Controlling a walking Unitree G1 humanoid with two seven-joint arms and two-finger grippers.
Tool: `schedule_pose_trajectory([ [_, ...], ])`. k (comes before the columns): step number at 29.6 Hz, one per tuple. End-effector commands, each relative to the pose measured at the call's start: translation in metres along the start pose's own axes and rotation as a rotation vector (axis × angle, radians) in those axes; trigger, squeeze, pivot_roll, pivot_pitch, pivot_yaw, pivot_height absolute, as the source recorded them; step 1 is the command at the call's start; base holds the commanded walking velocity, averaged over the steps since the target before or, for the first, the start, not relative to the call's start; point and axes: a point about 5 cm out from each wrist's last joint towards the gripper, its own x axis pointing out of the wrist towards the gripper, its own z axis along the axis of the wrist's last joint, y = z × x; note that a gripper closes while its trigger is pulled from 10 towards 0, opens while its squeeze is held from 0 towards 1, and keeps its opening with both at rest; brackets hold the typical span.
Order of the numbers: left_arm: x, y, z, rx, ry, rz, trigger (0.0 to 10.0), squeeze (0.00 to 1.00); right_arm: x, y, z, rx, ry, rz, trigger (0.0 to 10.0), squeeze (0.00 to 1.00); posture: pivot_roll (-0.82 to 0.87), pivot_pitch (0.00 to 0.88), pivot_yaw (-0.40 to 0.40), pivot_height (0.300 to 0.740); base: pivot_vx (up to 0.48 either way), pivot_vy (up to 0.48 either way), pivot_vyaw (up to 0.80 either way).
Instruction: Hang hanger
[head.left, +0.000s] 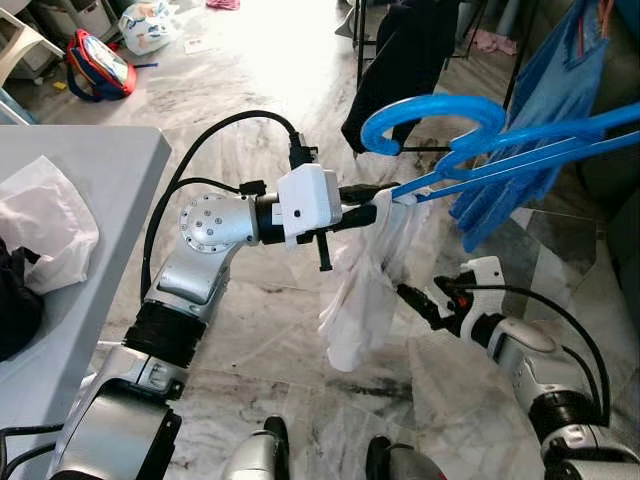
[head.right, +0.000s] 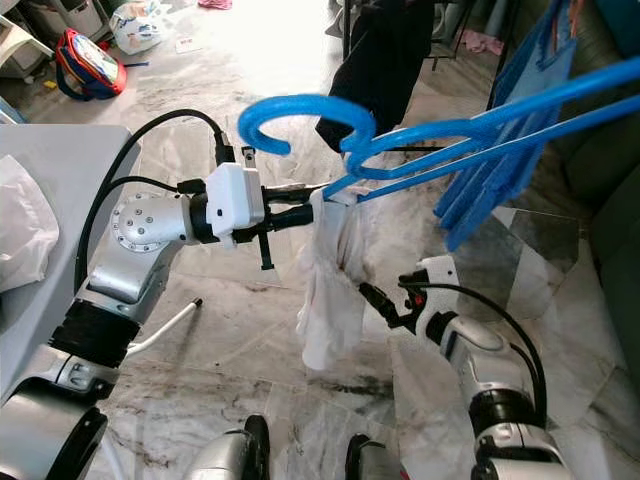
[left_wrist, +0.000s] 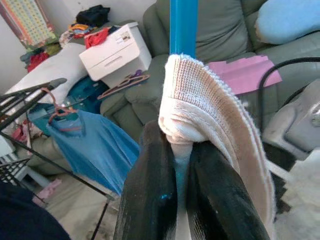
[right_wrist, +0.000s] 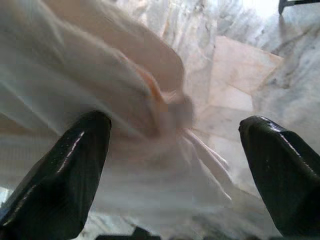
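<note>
Where left pincer (left_wrist: 182, 165) clamps hanger (head.left: 500, 150) | white garment (head.left: 365, 290) hides bar

One blue hanger (head.left: 470, 150) carrying one white garment (head.left: 365, 290), two grippers (head.left: 385, 205) (head.left: 415, 300), one grey table (head.left: 90, 160), one drying rack (left_wrist: 30, 95) with one blue shirt (left_wrist: 95, 150), one red bag (head.left: 98, 66), one grey sofa (left_wrist: 220, 35)

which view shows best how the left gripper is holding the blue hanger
The left wrist view: the left gripper has both black fingers shut on the blue hanger with the white garment bunched over it. The eye views show only part of the hanger and hanging garment, but the grip itself is small.
</note>
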Motion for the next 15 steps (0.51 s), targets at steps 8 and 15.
schedule_pose_trajectory([
  [8,-0.001,-0.003,0.003,0.010,-0.005,-0.015,0.0,0.00,-0.001,0.010,-0.005,0.032,-0.008,0.135,10.0,0.00,0.05,0.278,0.023,0.740,0.000,0.000,0.00],
  [15,0.004,-0.001,0.016,0.015,-0.058,-0.018,0.0,0.00,-0.001,0.005,-0.022,0.103,0.069,0.061,0.0,0.00,0.05,0.283,0.023,0.740,0.000,0.000,0.00],
])
